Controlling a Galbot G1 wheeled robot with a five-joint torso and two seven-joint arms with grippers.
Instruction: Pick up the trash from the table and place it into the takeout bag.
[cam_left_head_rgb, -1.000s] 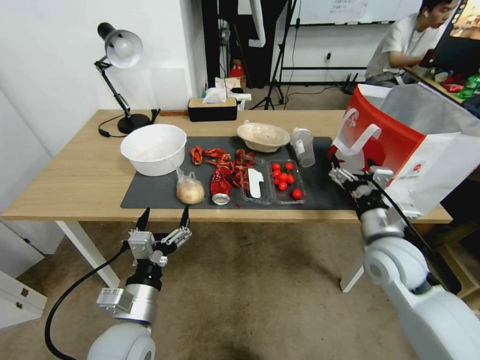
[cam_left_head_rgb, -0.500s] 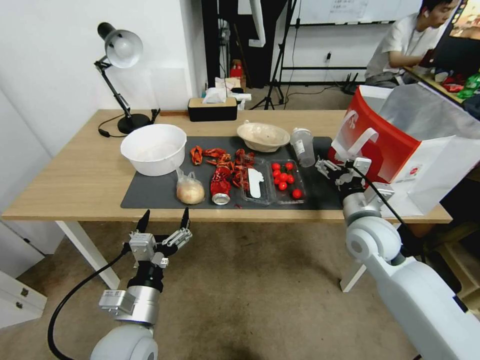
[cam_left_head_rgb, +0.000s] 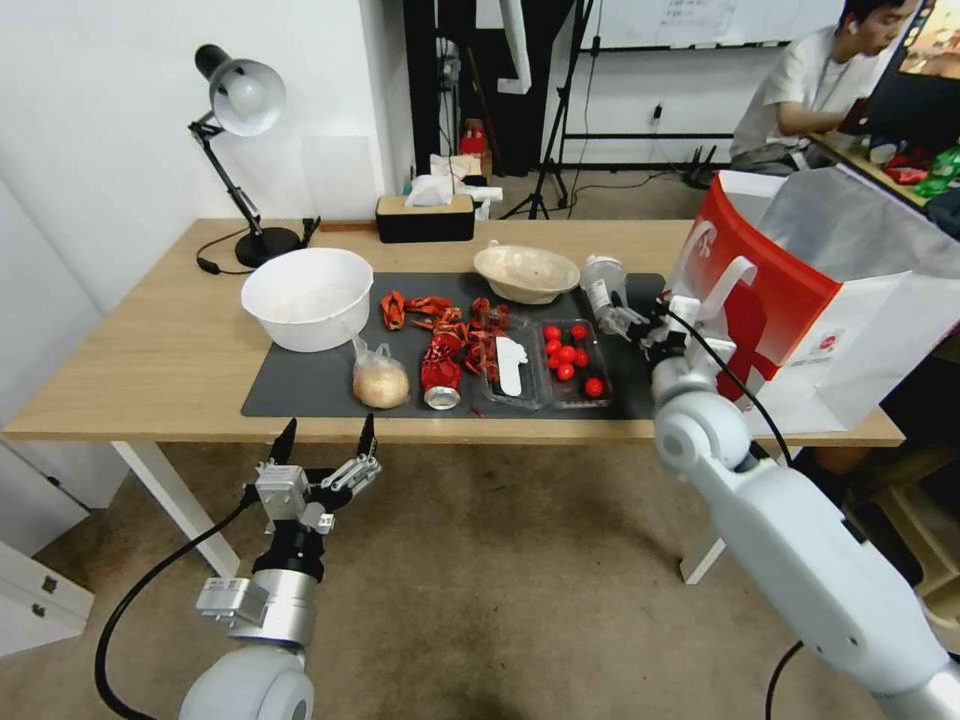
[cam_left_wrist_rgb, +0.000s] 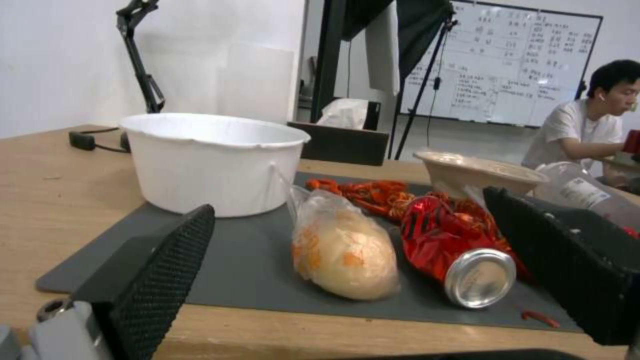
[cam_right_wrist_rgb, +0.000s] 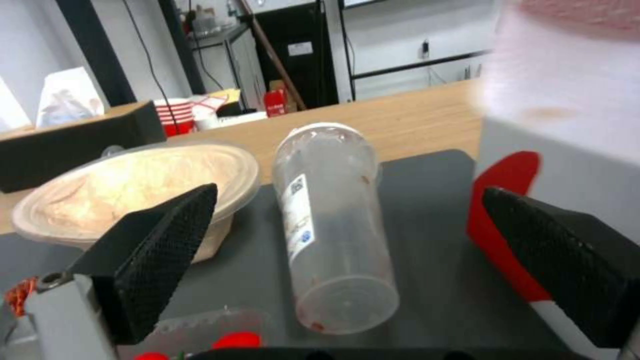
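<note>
On the table (cam_left_head_rgb: 150, 340), the trash lies on a dark grey mat (cam_left_head_rgb: 300, 385). A clear lidded plastic cup (cam_left_head_rgb: 604, 290) (cam_right_wrist_rgb: 333, 225) lies tipped beside the shallow beige bowl (cam_left_head_rgb: 526, 272) (cam_right_wrist_rgb: 133, 190). My right gripper (cam_left_head_rgb: 645, 318) (cam_right_wrist_rgb: 347, 192) hovers open just in front of the cup, its fingers apart on either side of it without touching. The red and white takeout bag (cam_left_head_rgb: 800, 290) (cam_right_wrist_rgb: 560, 100) stands at the table's right end. A crushed red can (cam_left_head_rgb: 440, 375) (cam_left_wrist_rgb: 460, 250) and a bagged bun (cam_left_head_rgb: 380, 380) (cam_left_wrist_rgb: 343, 255) lie near the front edge. My left gripper (cam_left_head_rgb: 325, 445) (cam_left_wrist_rgb: 347, 200) waits open in front of that edge.
A large white bowl (cam_left_head_rgb: 306, 297) stands at the mat's left. Red crayfish shells (cam_left_head_rgb: 450, 315), a clear tray (cam_left_head_rgb: 510, 368) and a tray of cherry tomatoes (cam_left_head_rgb: 570, 362) fill the mat's middle. A desk lamp (cam_left_head_rgb: 240, 100) and a black tissue box (cam_left_head_rgb: 424, 218) stand at the back.
My right gripper has swung left from the front of the takeout bag to just before the clear cup. The left arm has stayed put.
</note>
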